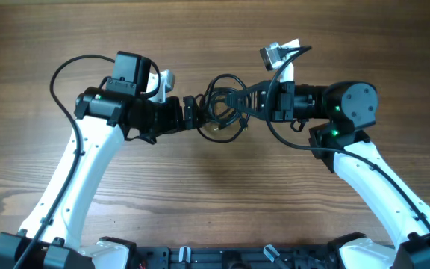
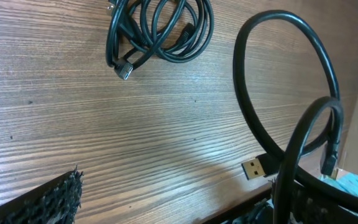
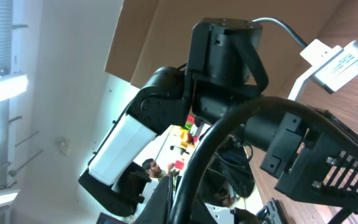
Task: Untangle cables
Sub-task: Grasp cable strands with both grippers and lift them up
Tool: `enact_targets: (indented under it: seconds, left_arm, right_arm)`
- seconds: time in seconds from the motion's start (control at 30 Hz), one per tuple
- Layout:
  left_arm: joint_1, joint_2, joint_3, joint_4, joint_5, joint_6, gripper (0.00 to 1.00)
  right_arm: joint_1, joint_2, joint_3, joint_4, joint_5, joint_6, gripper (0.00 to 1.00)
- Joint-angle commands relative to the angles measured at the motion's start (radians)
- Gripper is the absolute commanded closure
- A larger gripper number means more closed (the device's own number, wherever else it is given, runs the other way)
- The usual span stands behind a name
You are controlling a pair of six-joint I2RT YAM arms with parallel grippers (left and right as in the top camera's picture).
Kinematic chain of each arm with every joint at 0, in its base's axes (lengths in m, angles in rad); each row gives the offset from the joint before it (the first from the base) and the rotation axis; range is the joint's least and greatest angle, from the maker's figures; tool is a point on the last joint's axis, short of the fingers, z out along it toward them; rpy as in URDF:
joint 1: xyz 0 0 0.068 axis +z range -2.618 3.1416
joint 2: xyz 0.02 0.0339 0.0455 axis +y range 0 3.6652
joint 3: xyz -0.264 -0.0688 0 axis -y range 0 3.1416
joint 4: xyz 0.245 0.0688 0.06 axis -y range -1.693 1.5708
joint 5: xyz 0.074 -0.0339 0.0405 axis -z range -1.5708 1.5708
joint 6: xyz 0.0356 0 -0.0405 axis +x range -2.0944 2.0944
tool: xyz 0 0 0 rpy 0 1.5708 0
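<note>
The cables (image 1: 222,101) are a black tangle at mid-table, between the two grippers. My left gripper (image 1: 194,112) is just left of it, wide open with nothing between its fingers (image 2: 51,199). In the left wrist view a small coil of cable (image 2: 160,31) lies on the wood with a silver plug (image 2: 124,71). Beside it a thicker black loop (image 2: 278,87) arches up and ends in a USB plug (image 2: 254,168). My right gripper (image 1: 231,101) is at the tangle's right side. It is shut on a black cable (image 3: 229,137) that rises from its jaws.
The wooden table (image 1: 215,194) carries only the arms and the tangle. A thick black robot wire (image 1: 60,75) loops out behind the left arm. The left arm's body (image 3: 222,56) fills the right wrist view. A black rail (image 1: 222,258) runs along the front edge.
</note>
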Motion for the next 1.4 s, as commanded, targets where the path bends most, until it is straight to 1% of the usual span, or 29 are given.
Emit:
enact_targets:
  seconds: [0.0,0.1,0.17,0.2,0.23,0.27,0.3,0.33,0.37,0.4,0.43,0.5,0.57,0.6,0.63,0.67,0.73,0.77,0.83,0.9,0.97,1.0,1.03,1.07,1.1,1.13,1.2,1.3,1.37]
  left_arm:
    - [0.005,0.007,0.011,-0.001,0.003,-0.005,0.0]
    - [0.032,-0.021,0.013,0.0,0.007,-0.005,0.01]
    - [0.048,-0.048,0.013,0.001,0.04,-0.005,0.03]
    - [0.059,-0.07,0.014,0.004,0.065,0.006,0.1]
    - [0.071,-0.103,0.014,0.007,0.09,0.032,0.16]
    - [0.079,-0.126,0.014,0.007,0.092,0.037,0.22]
    - [0.094,-0.168,0.014,0.007,0.091,0.037,0.33]
    - [0.108,-0.207,0.014,0.008,0.091,0.037,0.35]
    - [0.127,-0.255,0.014,0.01,0.091,0.036,0.39]
    - [0.14,-0.288,0.014,0.011,0.091,0.032,0.37]
    - [0.148,-0.316,0.014,0.011,0.092,0.023,0.2]
    - [0.134,-0.337,0.014,0.005,0.117,-0.006,0.0]
    - [0.109,-0.33,0.014,0.003,0.16,-0.029,0.0]
    - [0.09,-0.32,0.014,0.003,0.16,-0.086,0.0]
    - [0.072,-0.308,0.014,0.004,0.16,-0.135,0.0]
    - [0.043,-0.286,0.014,0.012,0.161,-0.216,0.0]
    - [-0.017,-0.249,0.014,0.045,0.164,-0.348,0.0]
    - [-0.042,-0.236,0.014,0.063,0.164,-0.391,0.0]
    - [-0.077,-0.218,0.014,0.106,0.172,-0.401,0.0]
    - [-0.129,-0.203,0.014,0.148,0.174,-0.472,0.0]
    - [-0.165,-0.194,0.014,0.197,0.169,-0.478,0.02]
    - [-0.168,-0.19,0.014,0.215,0.165,-0.482,0.04]
    - [-0.168,-0.184,0.014,0.223,0.163,-0.515,0.06]
    - [-0.168,-0.177,0.014,0.227,0.163,-0.557,0.14]
    - [-0.168,-0.173,0.014,0.228,0.163,-0.573,0.17]
    - [-0.168,-0.163,0.014,0.229,0.163,-0.579,0.23]
    - [-0.168,-0.135,0.014,0.229,0.163,-0.621,0.23]
    - [-0.168,-0.104,0.014,0.246,0.162,-0.629,0.22]
    - [-0.168,-0.076,0.014,0.275,0.163,-0.63,0.32]
  right_arm:
    - [-0.021,-0.022,0.03,-0.119,0.014,-0.111,0.95]
    - [-0.034,-0.022,0.03,-0.37,0.064,-0.303,0.95]
    - [-0.034,-0.022,0.03,-0.494,0.112,-0.408,0.95]
    - [-0.034,-0.024,0.03,-0.557,0.137,-0.462,0.95]
    - [-0.034,-0.031,0.03,-0.657,0.179,-0.539,0.95]
    - [-0.034,-0.041,0.03,-0.733,0.219,-0.579,0.95]
    - [-0.034,-0.06,0.03,-0.824,0.273,-0.632,0.95]
    - [-0.034,-0.089,0.031,-0.89,0.312,-0.668,0.95]
    - [-0.034,-0.134,0.031,-0.93,0.337,-0.684,0.95]
    - [-0.034,-0.175,0.032,-0.938,0.341,-0.683,0.95]
    - [-0.033,-0.226,0.032,-0.938,0.341,-0.668,0.95]
    - [-0.031,-0.321,0.032,-0.933,0.369,-0.565,0.95]
    - [-0.032,-0.369,0.032,-0.933,0.404,-0.468,0.95]
    - [-0.032,-0.383,0.032,-0.932,0.408,-0.402,0.95]
    - [-0.031,-0.387,0.032,-0.927,0.407,-0.369,0.95]
    - [-0.031,-0.385,0.032,-0.927,0.407,-0.336,0.95]
    - [-0.024,-0.376,0.032,-0.924,0.403,-0.318,0.96]
    - [-0.011,-0.374,0.032,-0.917,0.404,-0.312,0.95]
    - [0.009,-0.374,0.032,-0.899,0.406,-0.307,0.95]
    - [0.016,-0.374,0.032,-0.895,0.411,-0.277,0.95]
    - [0.016,-0.373,0.032,-0.892,0.411,-0.271,0.95]
    - [0.016,-0.373,0.032,-0.892,0.411,-0.27,0.95]
    - [0.016,-0.373,0.032,-0.892,0.411,-0.267,0.95]
    - [0.016,-0.373,0.032,-0.892,0.411,-0.267,0.95]
    - [0.016,-0.373,0.032,-0.892,0.411,-0.267,0.95]
    - [0.016,-0.373,0.032,-0.892,0.411,-0.267,0.95]
    - [0.016,-0.373,0.032,-0.892,0.41,-0.267,0.95]
    - [0.016,-0.373,0.032,-0.892,0.407,-0.267,0.96]
    - [0.016,-0.373,0.032,-0.887,0.407,-0.268,0.96]
